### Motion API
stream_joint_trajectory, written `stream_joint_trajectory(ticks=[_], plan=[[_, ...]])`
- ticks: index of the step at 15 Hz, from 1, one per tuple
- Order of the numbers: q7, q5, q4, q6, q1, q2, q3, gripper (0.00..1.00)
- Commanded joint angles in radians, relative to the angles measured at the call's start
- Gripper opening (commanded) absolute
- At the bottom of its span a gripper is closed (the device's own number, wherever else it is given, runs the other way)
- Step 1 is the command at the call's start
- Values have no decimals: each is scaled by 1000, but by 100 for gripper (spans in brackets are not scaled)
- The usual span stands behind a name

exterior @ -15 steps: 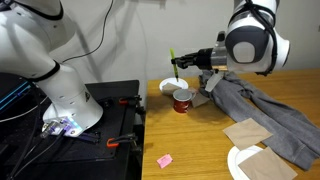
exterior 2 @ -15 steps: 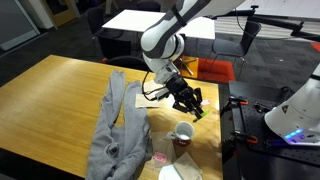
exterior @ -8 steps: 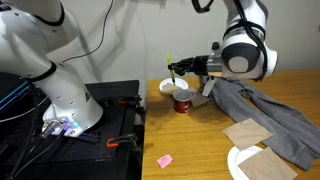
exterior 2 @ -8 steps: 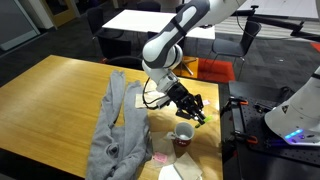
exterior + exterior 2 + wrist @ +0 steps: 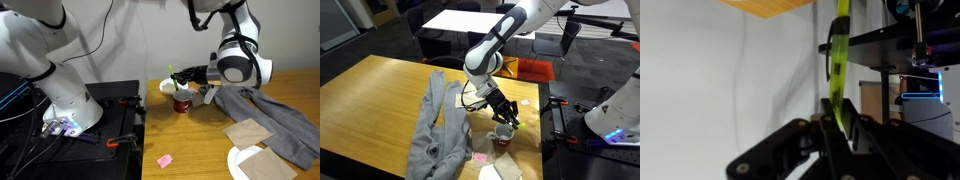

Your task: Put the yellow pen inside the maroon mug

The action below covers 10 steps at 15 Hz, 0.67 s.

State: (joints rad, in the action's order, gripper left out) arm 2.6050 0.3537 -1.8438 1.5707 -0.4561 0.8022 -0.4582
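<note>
yellow pen (image 5: 172, 74): long axis near upright, slightly tilted, lower end toward the mug's mouth | maroon mug (image 5: 182, 101): upright on table (image 5: 300, 85), just below pen | gripper (image 5: 179, 78): jaws clenched on yellow pen | wrist view: pen runs straight out from jaws

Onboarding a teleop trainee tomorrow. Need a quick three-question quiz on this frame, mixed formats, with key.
1. True or false: the yellow pen already lies loose inside the maroon mug.
2. What is the gripper shut on? A) nothing B) the yellow pen C) the maroon mug
3. Fill in: near the front edge of the table in an exterior view lies a small ___ paper square.
Key: 1 false, the pen is clamped in the gripper above the mug. 2 B. 3 pink.
</note>
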Motion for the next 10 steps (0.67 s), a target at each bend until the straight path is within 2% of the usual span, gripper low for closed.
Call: stream_joint_trajectory(ticks=[1, 10], plan=[[0, -19, -7, 49, -31, 7, -33, 4], [-25, -14, -2, 104, 9, 23, 33, 4]])
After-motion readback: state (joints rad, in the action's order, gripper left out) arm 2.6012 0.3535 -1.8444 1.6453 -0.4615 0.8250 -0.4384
